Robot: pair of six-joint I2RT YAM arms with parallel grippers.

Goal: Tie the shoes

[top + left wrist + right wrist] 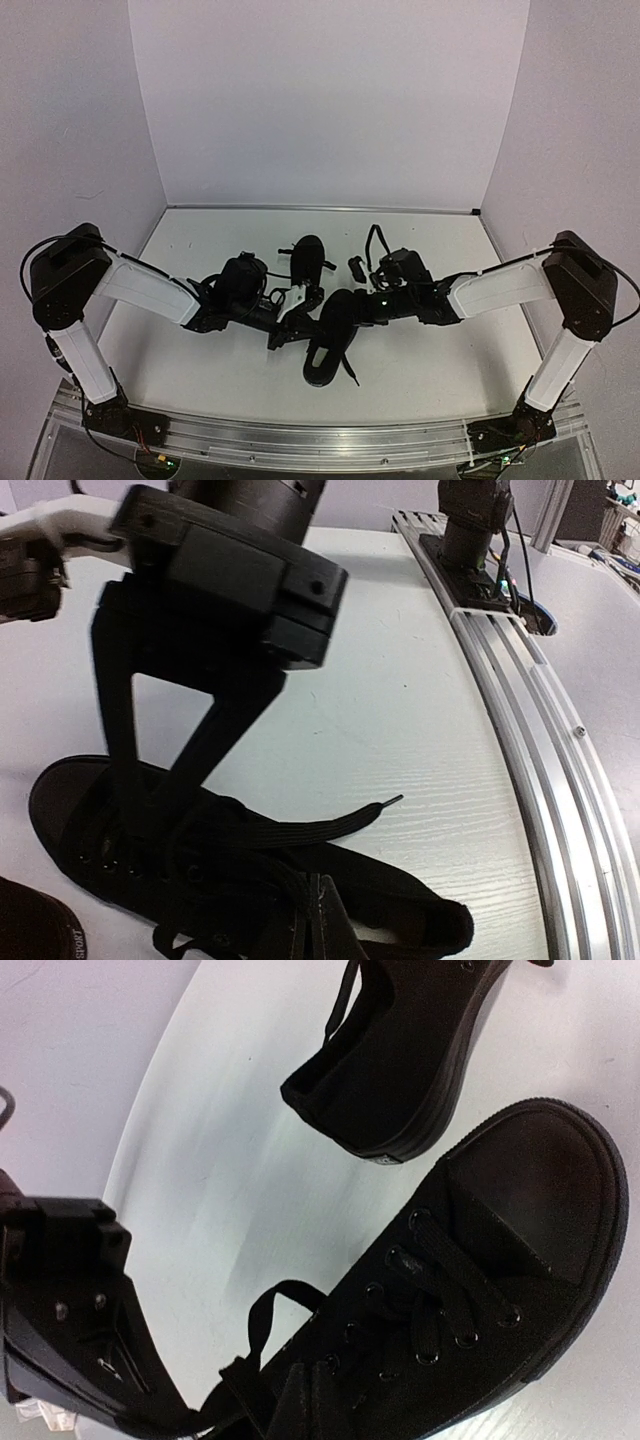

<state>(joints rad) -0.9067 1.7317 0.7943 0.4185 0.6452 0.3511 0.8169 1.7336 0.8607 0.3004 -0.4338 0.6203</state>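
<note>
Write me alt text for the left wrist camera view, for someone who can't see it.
The closed left tool reaches its black fingers down into the laces of a black shoe on a white table. One lace end trails loose toward the metal rail along the table's edge.

White table [430,370]: faintly grained top, lying beneath the left gripper [284,330] and the right gripper [366,304].
Pale back wall [320,100]: plain panel, standing beyond both grippers and meeting the tabletop at a thin seam.
Plain left side wall [70,130]: rising outboard of the left gripper.
Matching right side wall [580,120]: rising outboard of the right gripper.
Slotted aluminium rail [320,440]: running along the table edge opposite the back wall.
Light: falling evenly from above, casting soft shadows.
</note>
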